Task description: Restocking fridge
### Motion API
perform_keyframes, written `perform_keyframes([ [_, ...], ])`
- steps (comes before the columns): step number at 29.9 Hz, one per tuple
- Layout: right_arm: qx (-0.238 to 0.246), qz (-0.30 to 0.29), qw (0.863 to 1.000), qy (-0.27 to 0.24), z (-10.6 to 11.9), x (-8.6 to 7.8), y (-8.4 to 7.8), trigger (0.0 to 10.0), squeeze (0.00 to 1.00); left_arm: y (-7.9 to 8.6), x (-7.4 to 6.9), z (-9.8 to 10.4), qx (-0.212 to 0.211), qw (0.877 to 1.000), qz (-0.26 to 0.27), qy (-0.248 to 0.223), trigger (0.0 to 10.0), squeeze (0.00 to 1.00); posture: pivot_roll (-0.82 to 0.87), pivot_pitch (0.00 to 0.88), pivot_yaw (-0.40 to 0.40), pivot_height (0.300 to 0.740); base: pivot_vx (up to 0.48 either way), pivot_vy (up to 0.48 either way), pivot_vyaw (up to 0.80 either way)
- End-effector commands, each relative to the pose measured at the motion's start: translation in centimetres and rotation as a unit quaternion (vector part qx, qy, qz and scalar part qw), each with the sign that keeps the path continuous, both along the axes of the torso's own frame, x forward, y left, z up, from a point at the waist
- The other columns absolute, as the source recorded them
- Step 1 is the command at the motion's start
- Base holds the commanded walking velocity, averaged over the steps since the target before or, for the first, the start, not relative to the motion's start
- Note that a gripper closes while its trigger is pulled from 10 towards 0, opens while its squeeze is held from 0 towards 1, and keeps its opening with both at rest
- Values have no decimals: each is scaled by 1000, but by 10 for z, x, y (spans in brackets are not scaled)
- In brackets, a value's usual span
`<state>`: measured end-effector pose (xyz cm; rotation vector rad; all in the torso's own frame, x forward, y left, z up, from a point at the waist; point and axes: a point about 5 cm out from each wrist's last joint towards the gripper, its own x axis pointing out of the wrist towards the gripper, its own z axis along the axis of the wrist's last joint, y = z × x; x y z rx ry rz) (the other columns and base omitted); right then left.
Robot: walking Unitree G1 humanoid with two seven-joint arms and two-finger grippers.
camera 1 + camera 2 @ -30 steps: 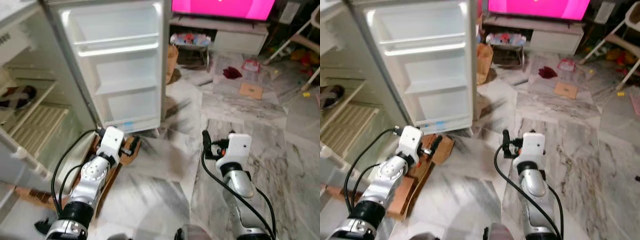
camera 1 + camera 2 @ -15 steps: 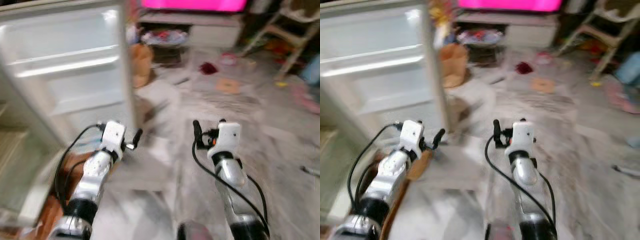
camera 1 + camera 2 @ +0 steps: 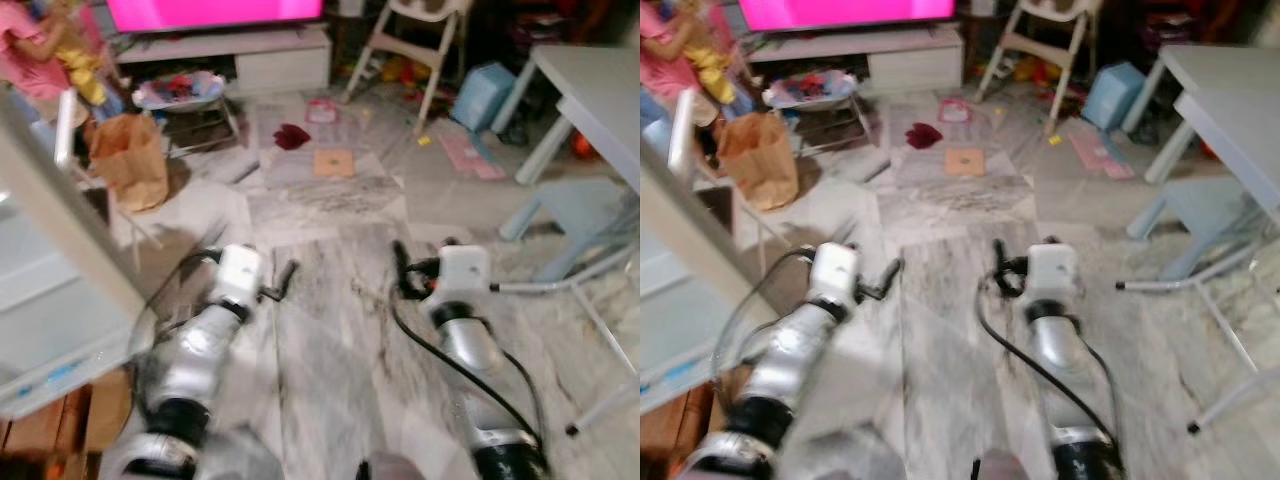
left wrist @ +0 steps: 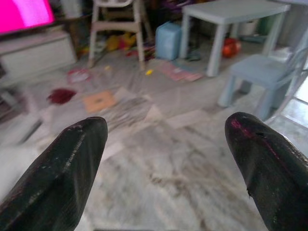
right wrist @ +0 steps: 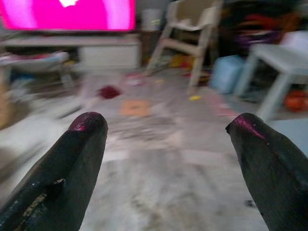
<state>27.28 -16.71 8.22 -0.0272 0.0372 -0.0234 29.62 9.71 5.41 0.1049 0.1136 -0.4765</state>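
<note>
Fridge door (image 3: 45, 300) at far left, just beside left pincer (image 3: 285, 272). Both pincers spread wide and empty, right pincer (image 3: 400, 268) over marble floor (image 3: 330, 380).

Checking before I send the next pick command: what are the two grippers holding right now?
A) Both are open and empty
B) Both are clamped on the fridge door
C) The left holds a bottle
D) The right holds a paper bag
A: in the wrist views the left gripper and the right gripper each show two black fingers spread wide with only the marble floor between them.
</note>
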Motion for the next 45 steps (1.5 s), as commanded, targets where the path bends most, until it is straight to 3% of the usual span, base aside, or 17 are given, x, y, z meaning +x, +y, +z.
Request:
perform_keyframes([
  [1, 6, 9, 1000, -8, 3, 1, 9, 10000, 0, 12, 2, 1, 9, 1000, 14, -5, 10000, 0, -93, 0, 4, 740, 368, -304, -800],
  [33, -5, 30, 999, -26, 8, 5, 20, 10000, 0, 11, 5, 7, -15, 1000, 13, -15, 10000, 0, -99, 0, 9, 740, 448, -25, -800],
  [45, -16, 27, 999, -36, 9, 6, 19, 10000, 0, 14, 5, 9, -8, 1000, 13, -18, 10000, 0, -93, 0, 16, 740, 133, 0, -80],
])
